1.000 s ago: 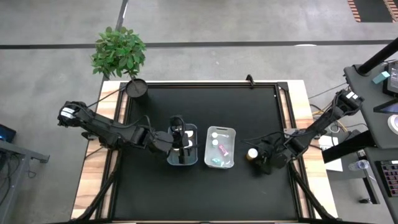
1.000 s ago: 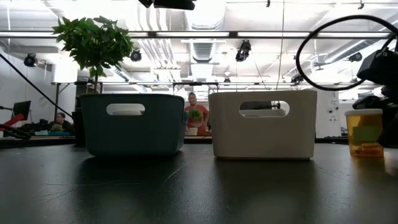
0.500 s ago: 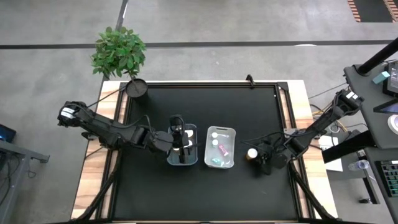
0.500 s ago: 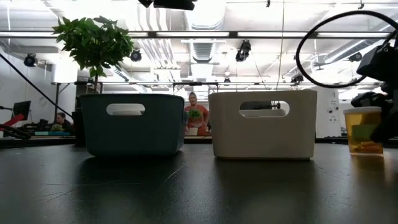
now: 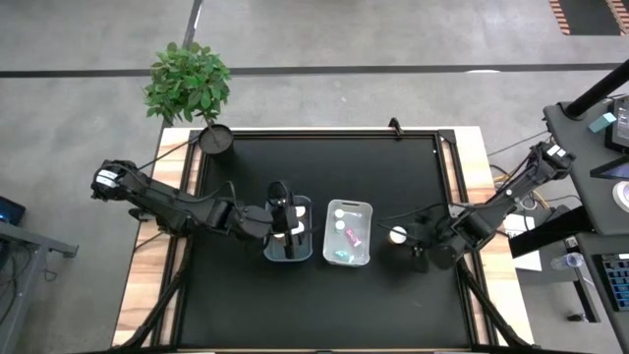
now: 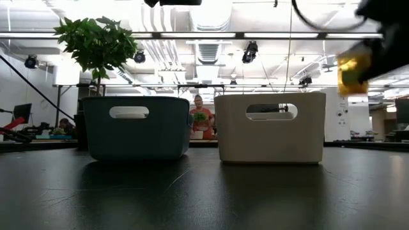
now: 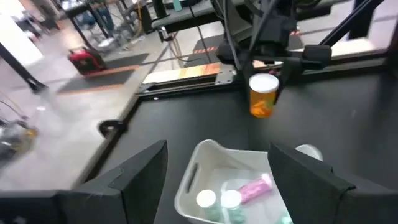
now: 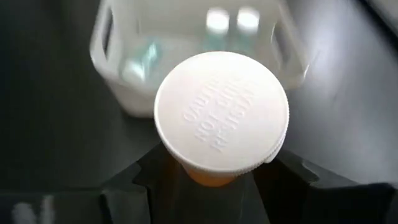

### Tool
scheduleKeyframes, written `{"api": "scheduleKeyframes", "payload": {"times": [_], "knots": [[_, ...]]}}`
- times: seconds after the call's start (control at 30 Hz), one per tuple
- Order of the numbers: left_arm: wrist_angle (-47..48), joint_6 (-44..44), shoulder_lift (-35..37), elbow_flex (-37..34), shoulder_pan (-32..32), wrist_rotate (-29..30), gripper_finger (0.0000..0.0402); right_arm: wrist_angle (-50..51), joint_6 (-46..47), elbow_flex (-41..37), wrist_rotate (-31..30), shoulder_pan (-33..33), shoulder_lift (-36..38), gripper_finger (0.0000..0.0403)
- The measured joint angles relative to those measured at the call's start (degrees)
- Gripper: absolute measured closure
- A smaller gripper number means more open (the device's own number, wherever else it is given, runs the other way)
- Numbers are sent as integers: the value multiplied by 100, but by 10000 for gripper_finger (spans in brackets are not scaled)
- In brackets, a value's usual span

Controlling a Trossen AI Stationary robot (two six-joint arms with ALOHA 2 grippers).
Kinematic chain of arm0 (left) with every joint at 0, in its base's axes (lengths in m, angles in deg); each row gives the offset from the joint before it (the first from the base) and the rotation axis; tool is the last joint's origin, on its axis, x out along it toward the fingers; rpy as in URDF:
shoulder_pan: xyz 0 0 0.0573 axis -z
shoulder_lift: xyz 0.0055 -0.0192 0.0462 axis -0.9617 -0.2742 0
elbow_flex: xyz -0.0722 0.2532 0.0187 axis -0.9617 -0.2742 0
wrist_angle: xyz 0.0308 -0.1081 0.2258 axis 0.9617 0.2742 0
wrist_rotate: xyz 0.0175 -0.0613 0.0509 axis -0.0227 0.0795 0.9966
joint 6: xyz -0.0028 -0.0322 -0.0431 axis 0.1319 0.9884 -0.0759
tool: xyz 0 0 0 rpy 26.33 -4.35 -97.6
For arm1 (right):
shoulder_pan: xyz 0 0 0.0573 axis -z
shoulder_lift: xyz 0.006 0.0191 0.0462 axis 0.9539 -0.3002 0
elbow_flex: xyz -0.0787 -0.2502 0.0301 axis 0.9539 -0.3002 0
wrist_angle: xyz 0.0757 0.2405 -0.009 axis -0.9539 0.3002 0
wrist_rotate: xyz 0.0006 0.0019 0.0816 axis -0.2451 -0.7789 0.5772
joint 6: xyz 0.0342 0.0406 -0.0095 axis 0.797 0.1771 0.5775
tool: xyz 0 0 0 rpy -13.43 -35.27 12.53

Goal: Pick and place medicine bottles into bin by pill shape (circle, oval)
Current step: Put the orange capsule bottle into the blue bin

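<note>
An orange medicine bottle with a white cap is in my right gripper, just right of the white bin. It shows high above the table in the low view and also in the left wrist view. The white bin holds several small bottles, white-capped, teal and pink. My left gripper is open and empty over the dark blue bin, which stands left of the white one. My right gripper pinches the bottle's orange body just under the white cap, one finger on each side. The fingers come slanting down from the table's right side. The bottle stands upright, cap up, lifted clear of the table.
A black pot with a green plant stands at the table's far left corner. The black table top lies bare around the two bins. People show in the room beyond the table.
My right gripper has risen with the orange bottle. The bottle stood on the table a second ago and now hangs well above it, upright, a little closer to the white bin.
</note>
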Motion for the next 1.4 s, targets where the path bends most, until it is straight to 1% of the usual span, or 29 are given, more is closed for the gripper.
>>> {"api": "scheduleKeyframes", "payload": {"times": [0.07,0.17,0.27,0.37,0.47,0.6,0.7,0.8,0.97,1.13,1.27,1.4], "knots": [[-4,172,0,0,0,-58,141,-124,-293,223,-246,0,-3,223],[-125,349,-9,-17,0,-73,141,-714,-994,376,-455,38,-3,223],[-269,399,-101,-28,0,-85,141,-1752,-1878,334,-452,153,-20,223],[-623,400,-269,-26,0,-235,141,-2804,-2719,214,-437,325,-116,223],[-941,392,-475,-28,0,-318,141,-3596,-3273,162,-207,584,-250,223],[-1438,356,-769,-28,-4,-384,141,-4271,-3465,161,553,1054,-490,223],[-1841,350,-986,-28,-17,-420,141,-4403,-3423,162,1286,1454,-711,223],[-2182,355,-1172,-28,-73,-530,141,-4263,-3234,248,1646,1812,-952,223],[-2690,437,-1435,-24,-247,-1009,141,-3988,-3172,451,1710,2104,-1274,223],[-2685,700,-1701,83,-443,-1190,141,-3594,-3157,753,1699,2155,-1500,223],[-2689,792,-1887,141,-493,-1564,141,-3301,-3021,991,1702,2153,-1643,223],[-2718,794,-2046,226,-496,-1593,141,-3228,-2960,1080,1712,2151,-1771,223]]}}
